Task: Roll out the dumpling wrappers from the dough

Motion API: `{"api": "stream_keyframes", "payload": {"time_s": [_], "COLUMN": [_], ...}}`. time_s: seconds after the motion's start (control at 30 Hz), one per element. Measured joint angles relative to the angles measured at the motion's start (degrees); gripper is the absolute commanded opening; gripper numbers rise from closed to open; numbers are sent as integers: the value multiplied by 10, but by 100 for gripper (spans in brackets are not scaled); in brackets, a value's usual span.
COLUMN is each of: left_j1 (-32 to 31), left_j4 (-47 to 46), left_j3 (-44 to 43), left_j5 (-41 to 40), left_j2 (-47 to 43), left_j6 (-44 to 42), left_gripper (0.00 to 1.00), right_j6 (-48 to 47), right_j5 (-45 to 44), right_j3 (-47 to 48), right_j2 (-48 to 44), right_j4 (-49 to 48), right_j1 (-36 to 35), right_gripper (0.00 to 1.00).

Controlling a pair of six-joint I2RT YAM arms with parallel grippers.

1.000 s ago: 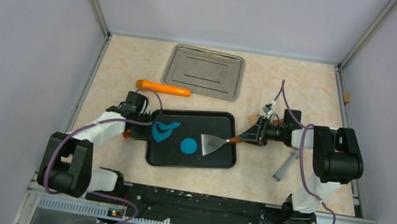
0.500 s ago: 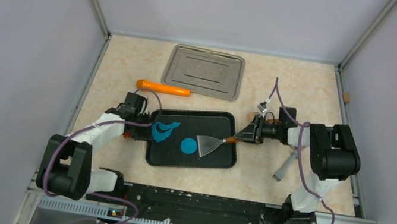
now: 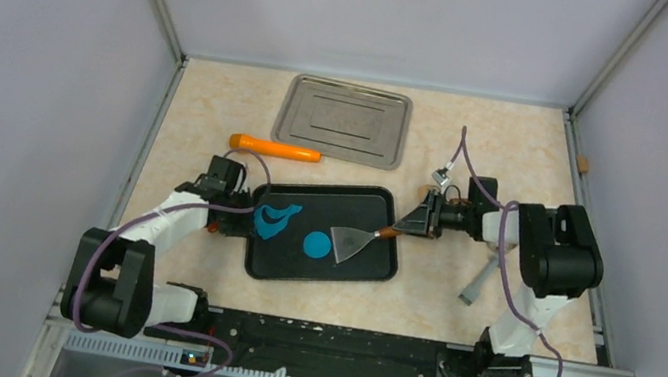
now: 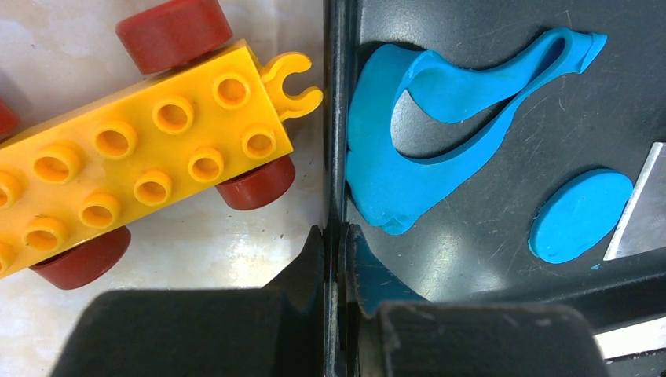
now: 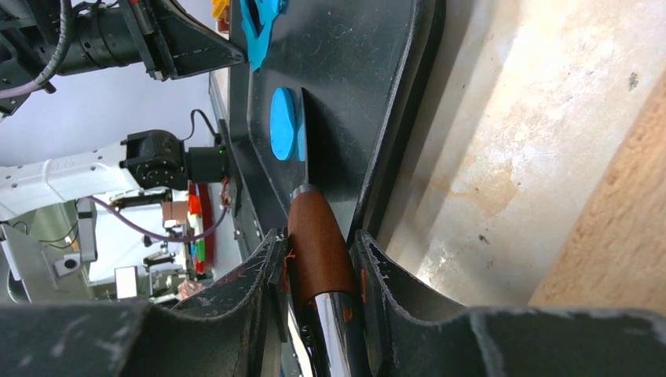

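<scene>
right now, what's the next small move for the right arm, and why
Probably slide the scraper flat along the black tray, toward the left arm, to get its blade under the round wrapper. The right pincer grips the scraper's handle, the blade edge sits right beside the wrapper, and the left pincer pinches the tray's rim, steadying it.

Smooth matt dough [image 4: 377, 181] lies on a scratched glossy metal tray [image 4: 487, 47]; scraper [image 5: 316, 239] handle is polished wood.
</scene>
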State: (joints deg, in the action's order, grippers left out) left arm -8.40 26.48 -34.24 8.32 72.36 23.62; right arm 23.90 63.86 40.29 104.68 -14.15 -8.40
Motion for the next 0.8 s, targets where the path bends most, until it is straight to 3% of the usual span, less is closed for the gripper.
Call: {"api": "stream_keyframes", "payload": {"time_s": [0.17, 0.5, 0.8], "left_j1": [4, 13, 20], "left_j4": [-3, -18, -21], "left_j3": [3, 16, 17], "left_j5": [7, 23, 33], "left_j2": [-1, -9, -9], "left_j6": [0, 2, 0], "left_gripper": [0, 0, 0], "right_j6": [23, 87, 91], "right_j5": [3, -5, -5], "right_j3": [-3, -65, -68], "right_j2": [4, 4, 4], "right_j4": [-30, -179, -186], "right_j1": [-1, 0, 0], "right_gripper": [0, 0, 0]}}
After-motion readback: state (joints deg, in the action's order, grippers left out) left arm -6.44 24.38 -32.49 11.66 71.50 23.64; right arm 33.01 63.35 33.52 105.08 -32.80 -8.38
